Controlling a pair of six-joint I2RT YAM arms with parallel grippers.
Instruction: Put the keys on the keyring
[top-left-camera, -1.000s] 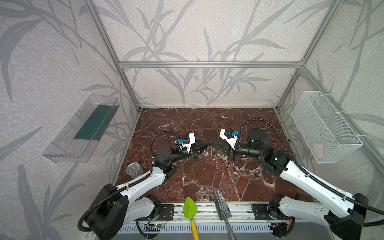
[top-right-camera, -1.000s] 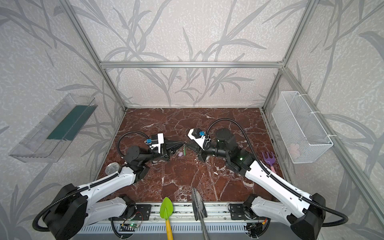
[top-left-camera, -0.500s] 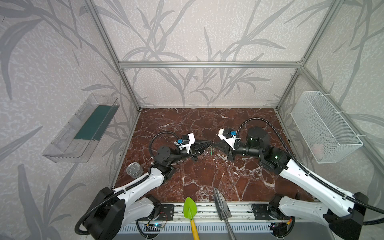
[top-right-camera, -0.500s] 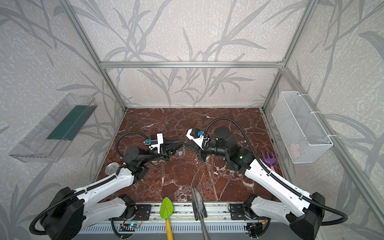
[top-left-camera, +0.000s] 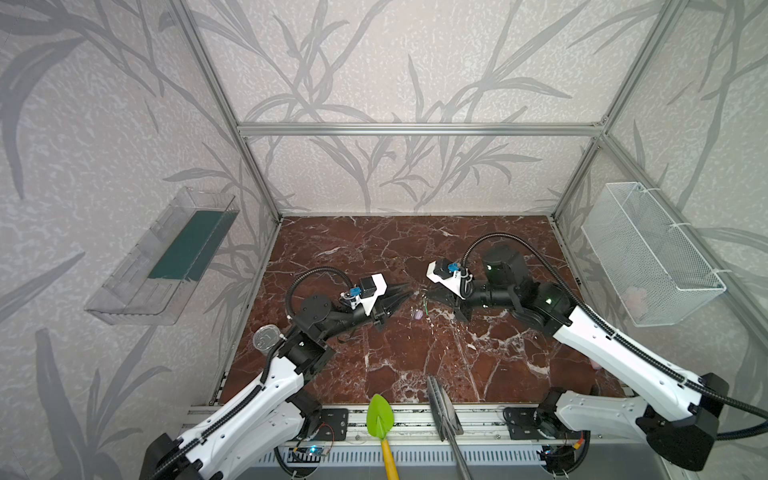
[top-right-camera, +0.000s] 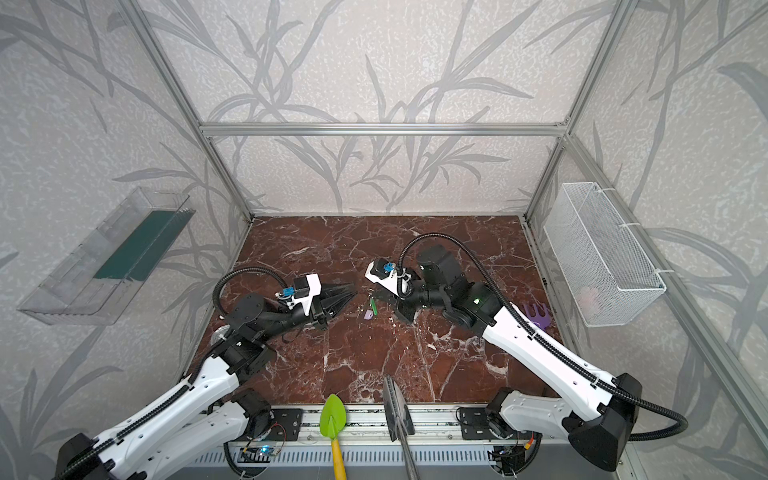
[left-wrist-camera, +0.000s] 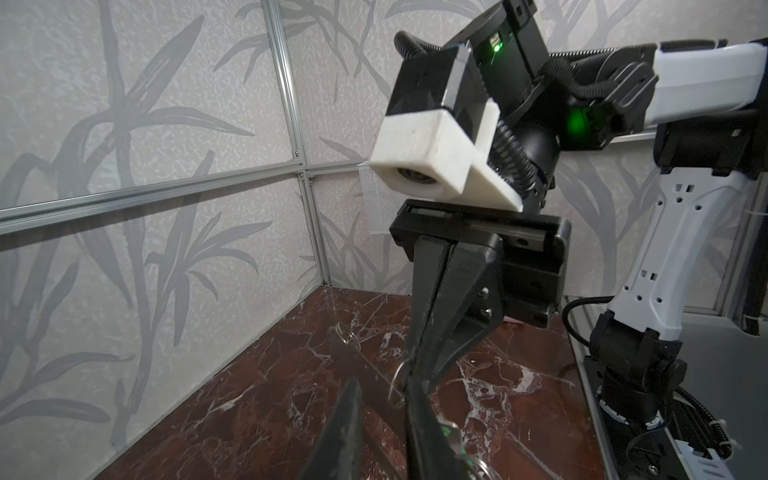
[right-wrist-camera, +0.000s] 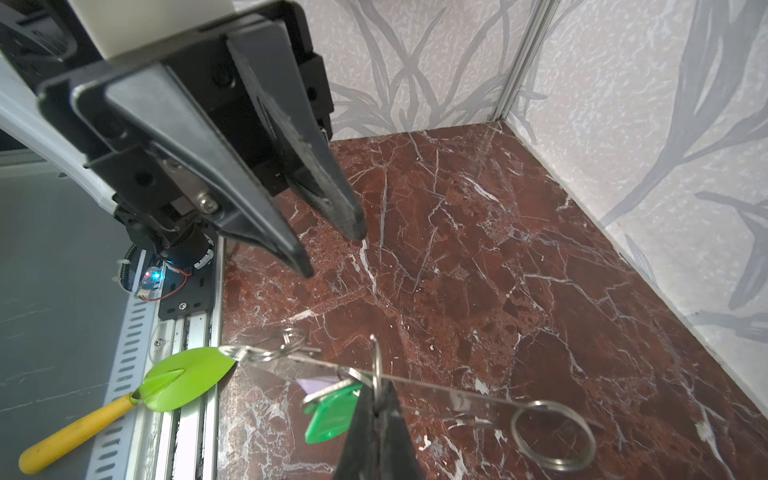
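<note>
**Right claw pinches the metal ring, keys dangling**

Midair, the green key (right-wrist-camera: 332, 413) and lilac key (right-wrist-camera: 312, 384), plastic-headed, hang from a thin metal ring (right-wrist-camera: 376, 374) above the red marble floor (right-wrist-camera: 478, 257). A clear flat strip (right-wrist-camera: 415, 384) runs through that ring. The right gripper (right-wrist-camera: 377, 405), pressed together, pinches it. Just apart, the left gripper (right-wrist-camera: 332, 253) stands slightly spread, holding nothing.

The keyring (right-wrist-camera: 376, 365), a thin metal ring, stands on edge in mid-air above the marble surface (right-wrist-camera: 478, 249). A clear flat strip (right-wrist-camera: 415, 384) runs through it. Both keys hang from the ring: the green-headed key (right-wrist-camera: 330, 409) lowest, the lilac-headed key (right-wrist-camera: 311, 383) just behind it.
</note>
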